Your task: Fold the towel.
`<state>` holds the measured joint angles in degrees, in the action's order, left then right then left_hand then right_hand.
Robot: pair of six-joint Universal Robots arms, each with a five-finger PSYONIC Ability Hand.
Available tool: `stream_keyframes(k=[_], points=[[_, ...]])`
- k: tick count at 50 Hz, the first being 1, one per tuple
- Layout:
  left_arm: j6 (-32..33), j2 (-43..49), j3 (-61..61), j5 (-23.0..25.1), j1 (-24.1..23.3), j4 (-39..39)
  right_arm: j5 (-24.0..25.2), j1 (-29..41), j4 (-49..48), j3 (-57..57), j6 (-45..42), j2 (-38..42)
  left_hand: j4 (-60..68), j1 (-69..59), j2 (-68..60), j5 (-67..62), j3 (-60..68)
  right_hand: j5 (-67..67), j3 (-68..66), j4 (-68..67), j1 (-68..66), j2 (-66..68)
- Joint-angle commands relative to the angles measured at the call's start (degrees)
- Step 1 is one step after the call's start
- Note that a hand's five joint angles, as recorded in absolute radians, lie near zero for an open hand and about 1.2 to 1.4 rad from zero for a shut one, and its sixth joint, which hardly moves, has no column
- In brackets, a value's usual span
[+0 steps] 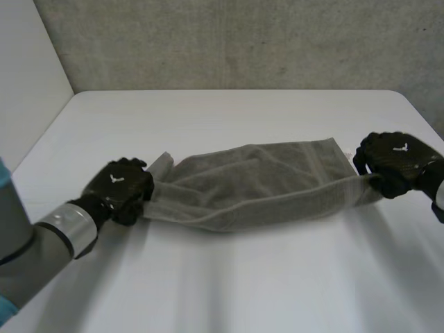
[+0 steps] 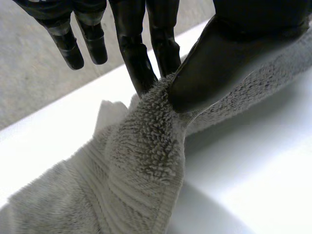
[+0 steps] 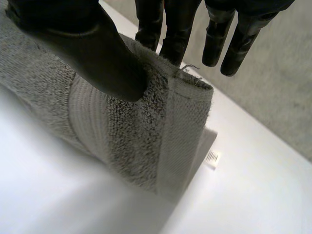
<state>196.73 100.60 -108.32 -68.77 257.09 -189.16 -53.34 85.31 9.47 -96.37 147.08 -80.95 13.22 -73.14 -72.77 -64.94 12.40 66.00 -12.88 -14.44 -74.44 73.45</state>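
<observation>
A grey towel (image 1: 257, 184) stretches across the white table (image 1: 229, 111), bunched lengthwise and sagging in its middle. My left hand (image 1: 119, 187) is shut on the towel's left end; in the left wrist view its thumb (image 2: 214, 63) presses the cloth (image 2: 146, 161) against the fingers (image 2: 139, 63). At the right end my right hand (image 1: 395, 161) is shut on the towel too. The right wrist view has the thumb (image 3: 97, 53) pinching the hemmed edge (image 3: 151, 136) against the fingers (image 3: 170, 34), with a small white label (image 3: 213, 158) hanging below.
A concrete wall (image 1: 243, 41) runs behind the table's far edge. A light panel (image 1: 24, 76) stands at the left. Bare tabletop (image 1: 250, 284) lies in front of the towel.
</observation>
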Motion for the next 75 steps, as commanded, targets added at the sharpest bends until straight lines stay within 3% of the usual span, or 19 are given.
stream_keyframes(k=[1, 8, 14, 16, 19, 21, 22, 24, 25, 27, 29, 33, 37, 41, 44, 49, 52, 59, 75], points=[[-3.63, -11.02, 2.31, 0.47, 1.83, 8.62, 4.56, -0.23, 6.16, 0.83, 0.05, -8.69, -3.22, -6.86, -7.23, -5.06, -2.40, 4.00, 2.88, 4.44, -5.56, 6.55], [-3.81, -15.17, 7.68, 0.83, 3.51, 14.35, 8.08, -1.20, 8.99, 3.82, -0.04, -12.22, -3.22, -6.86, -7.23, -5.06, -2.40, 4.00, 2.88, 4.44, -5.56, 6.55], [-3.89, -12.19, 12.96, 3.46, 4.74, 14.70, 7.91, -0.58, 8.02, 6.72, -0.31, -9.23, -3.22, -6.86, -7.23, -5.06, -2.40, 4.00, 2.88, 4.44, -5.56, 6.55], [-3.81, -4.76, 17.59, 4.69, 4.65, 13.65, 5.81, 3.52, 5.48, 12.49, -0.57, -2.15, -3.22, -6.86, -7.23, -5.06, -2.40, 4.00, 2.88, 4.44, -5.56, 6.55], [-3.72, -0.58, 21.39, 4.61, 4.03, 13.12, 3.42, 6.54, 4.24, 16.30, -0.92, 1.40, -3.22, -6.86, -7.23, -5.06, -2.40, 4.00, 2.88, 4.44, -5.56, 6.55], [-3.63, 7.55, 30.66, 4.34, 3.07, 13.03, -2.35, 11.08, 2.05, 25.13, -1.88, 6.92, -3.22, -6.86, -7.23, -5.06, -2.40, 4.00, 2.88, 4.44, -5.56, 6.55], [-3.63, 7.59, 30.71, 4.34, 3.07, 13.03, -2.38, 11.11, 2.04, 25.18, -1.89, 6.94, -3.22, -6.86, -7.23, -5.06, -2.40, 4.00, 2.88, 4.44, -5.56, 6.55], [-3.63, 13.37, 41.38, 4.26, 1.84, 12.68, -7.54, 14.17, -1.11, 37.24, -2.33, 12.01, -3.22, -6.86, -7.23, -5.06, -2.40, 4.00, 2.88, 4.44, -5.56, 6.55], [-3.63, 13.39, 41.43, 4.25, 1.84, 12.68, -7.56, 14.18, -1.12, 37.31, -2.33, 12.04, -3.22, -6.86, -7.23, -5.06, -2.40, 4.00, 2.88, 4.44, -5.56, 6.55], [-3.98, 14.80, 46.53, 4.17, 1.66, 12.59, -11.41, 15.49, -3.84, 49.82, -1.45, 15.45, -3.22, -6.86, -7.23, -5.06, -2.40, 4.00, 2.88, 4.44, -5.56, 6.55], [-4.33, 14.80, 54.58, 3.64, 0.96, 11.63, -12.74, 15.67, -4.54, 54.58, -0.32, 15.47, -3.22, -6.86, -7.23, -5.06, -2.40, 4.00, 2.88, 4.44, -5.56, 6.55], [-5.83, 12.69, 58.13, 2.94, -0.10, 8.11, -13.63, 15.50, -5.25, 59.72, 4.44, 14.85, -3.22, -6.86, -7.23, -5.06, -2.40, 4.00, 2.88, 4.44, -5.56, 6.55], [-8.72, 4.28, 53.50, 3.63, 0.34, 0.66, -10.57, 14.80, -5.95, 56.14, 10.75, 11.70, -3.22, -6.86, -7.23, -5.06, -2.40, 4.00, 2.88, 4.44, -5.56, 6.55], [-9.08, 2.84, 47.67, 5.05, 0.52, -3.14, -7.12, 13.65, -6.92, 47.94, 10.94, 9.40, -3.22, -6.86, -7.23, -5.06, -2.40, 4.00, 2.88, 4.44, -5.56, 6.55], [-8.91, 3.19, 39.62, 8.38, 1.13, -5.34, -4.58, 12.60, -9.55, 35.33, 6.48, 7.04, -3.22, -6.86, -7.23, -5.06, -2.40, 4.00, 2.88, 4.44, -5.56, 6.55], [-7.32, 4.51, 30.01, 9.88, 2.10, -5.78, -3.96, 11.90, -10.00, 22.37, 0.40, 6.50, -3.22, -6.86, -7.23, -5.06, -2.40, 4.00, 2.88, 4.44, -5.56, 6.55], [-0.06, 9.07, 21.25, 11.02, 2.63, -5.60, -2.74, 11.29, -10.44, 10.98, -5.12, 6.50, -3.22, -6.86, -7.23, -5.06, -2.40, 4.00, 2.88, 4.44, -5.56, 6.55], [13.75, 16.28, 10.86, 10.93, 2.98, -5.16, 2.19, 7.59, -14.65, -2.23, -7.78, 6.59, -3.22, -6.86, -7.23, -5.06, -2.40, 4.00, 2.88, 4.44, -5.56, 6.55], [15.79, 20.77, 9.17, 10.58, 3.33, -4.64, 2.02, 8.21, -14.75, -4.18, -6.90, 6.33, -3.22, -6.86, -7.23, -5.06, -2.40, 4.00, 2.88, 4.44, -5.56, 6.55]])
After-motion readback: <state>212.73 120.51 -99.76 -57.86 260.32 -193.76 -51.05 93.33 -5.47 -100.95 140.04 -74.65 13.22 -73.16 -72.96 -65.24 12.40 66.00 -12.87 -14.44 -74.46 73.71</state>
